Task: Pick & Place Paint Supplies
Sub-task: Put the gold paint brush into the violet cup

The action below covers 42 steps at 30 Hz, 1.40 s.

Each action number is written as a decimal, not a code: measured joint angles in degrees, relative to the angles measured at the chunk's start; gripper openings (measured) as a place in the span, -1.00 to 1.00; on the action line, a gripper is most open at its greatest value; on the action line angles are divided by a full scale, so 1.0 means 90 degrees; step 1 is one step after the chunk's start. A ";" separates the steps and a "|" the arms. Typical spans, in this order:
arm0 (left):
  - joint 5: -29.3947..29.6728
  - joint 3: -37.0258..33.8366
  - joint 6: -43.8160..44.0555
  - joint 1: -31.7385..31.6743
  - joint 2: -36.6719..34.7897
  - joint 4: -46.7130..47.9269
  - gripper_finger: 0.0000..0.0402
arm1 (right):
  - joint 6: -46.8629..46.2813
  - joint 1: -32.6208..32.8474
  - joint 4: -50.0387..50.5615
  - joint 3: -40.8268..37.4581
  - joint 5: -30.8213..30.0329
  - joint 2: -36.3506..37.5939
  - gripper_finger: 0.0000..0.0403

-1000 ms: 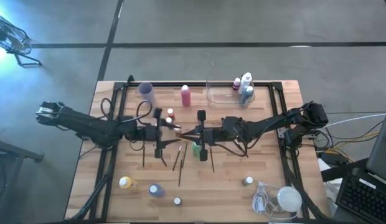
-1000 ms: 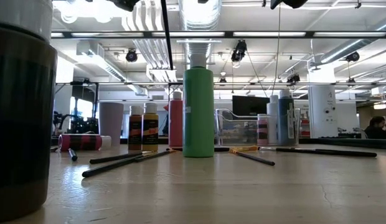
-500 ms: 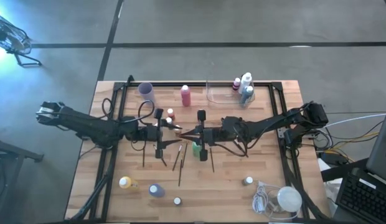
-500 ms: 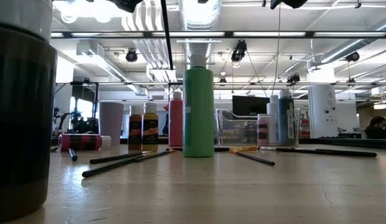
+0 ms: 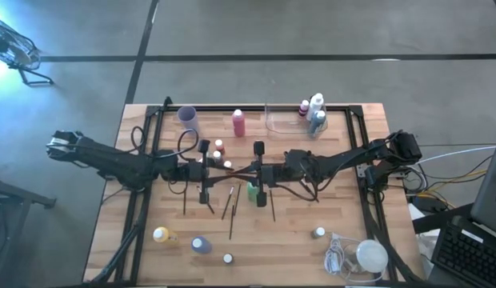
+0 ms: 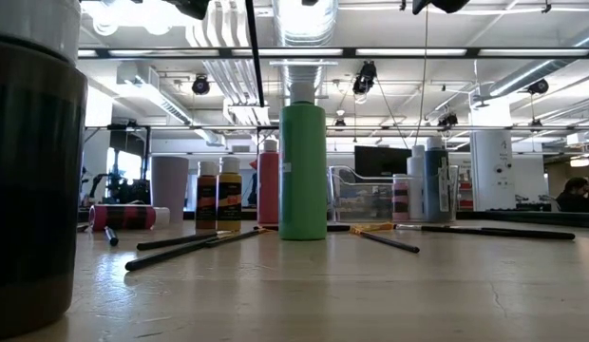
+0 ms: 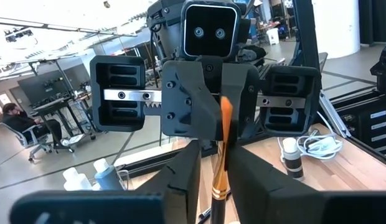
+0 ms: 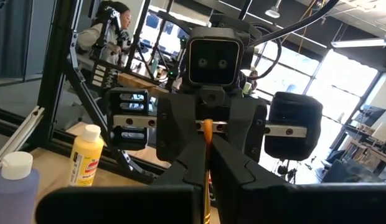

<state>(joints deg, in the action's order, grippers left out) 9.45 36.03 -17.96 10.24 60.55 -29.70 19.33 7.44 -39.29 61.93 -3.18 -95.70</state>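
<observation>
Now left tool (image 5: pixel 225 170) narrowed onto paintbrush (image 5: pixel 241 170), right tool (image 5: pixel 253 171) still clamping it

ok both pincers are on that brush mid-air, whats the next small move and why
Probably the right pincer should let go. It is shut on the black-handled paintbrush, and the left pincer, facing it above the middle of the table, has closed in around the brush's other end. Once that hold looks firm, releasing hands the brush over to the left arm.
</observation>
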 joint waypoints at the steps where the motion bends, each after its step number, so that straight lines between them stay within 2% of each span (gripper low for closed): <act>1: -0.0002 0.0000 0.0000 0.0000 0.0000 0.0019 -0.63 | 0.0000 0.0000 0.0000 0.0000 0.0000 0.0000 -0.96; 8: -0.0012 0.0000 0.0017 0.0000 0.0000 0.0089 -0.75 | -0.0007 0.0000 0.0012 0.0000 -0.0005 0.0000 -0.96; 14: -0.0110 0.0000 0.0019 0.0000 0.0000 0.0201 -0.93 | -0.0149 0.0000 0.0071 0.0000 -0.0004 -0.0002 -0.91; 22: -0.0136 0.0000 0.0007 0.0000 0.0000 0.0236 -0.97 | -0.0316 0.0005 0.0112 0.0000 0.0001 -0.0002 -0.61; 25: -0.0105 0.0000 -0.0009 0.0000 -0.0025 0.0262 -0.97 | -0.0250 0.0007 0.0218 0.0000 -0.0299 0.0000 -0.46; 30: 0.0786 -0.0007 -0.0247 0.0000 -0.0485 0.0605 -0.98 | -0.0128 0.0005 0.0823 -0.0002 -0.1071 0.0264 -0.24; 36: 0.2320 -0.0005 -0.0597 0.0000 -0.1385 0.1196 -0.98 | -0.0449 0.0007 0.1751 -0.0007 -0.1630 0.0668 -0.08; 42: 0.4079 -0.0005 -0.1029 -0.0019 -0.1941 0.1246 -0.98 | -0.0577 -0.0006 0.1870 -0.0027 -0.1690 0.0721 -0.06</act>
<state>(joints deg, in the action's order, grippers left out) 46.16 35.99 -27.21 10.07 43.08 -18.49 14.14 7.38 -22.46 61.69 -18.39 -89.21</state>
